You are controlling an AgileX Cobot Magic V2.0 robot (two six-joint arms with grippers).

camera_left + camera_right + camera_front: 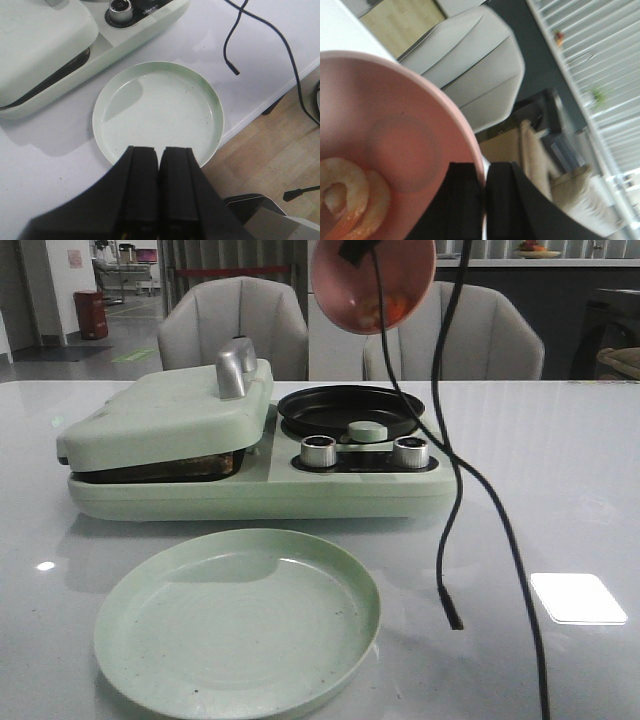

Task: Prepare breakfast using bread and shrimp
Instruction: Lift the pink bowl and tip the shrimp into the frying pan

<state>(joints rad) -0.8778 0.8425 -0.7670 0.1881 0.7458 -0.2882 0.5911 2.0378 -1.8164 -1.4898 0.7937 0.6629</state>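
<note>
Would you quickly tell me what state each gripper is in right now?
Left gripper: shut, holding nothing, above the green plate.
Right gripper: shut on the rim of the pink bowl holding the shrimp.

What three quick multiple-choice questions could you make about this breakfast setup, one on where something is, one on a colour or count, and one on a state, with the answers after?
1. Where is the shrimp?
A. In the black pan
B. In the pink bowl held up in the air
C. On the green plate

2. How many silver knobs sit on the front of the green breakfast maker?
A. One
B. Two
C. Four

3. What is the state of the left pincer?
A. Shut, holding nothing
B. Wide open
C. Shut on the plate rim

Answers:
1 B, the right wrist view shows it lying inside the bowl, whose rim the right pincer clamps.
2 B, two knobs show in the front view.
3 A, the fingers meet above the green plate with nothing between them.
</note>
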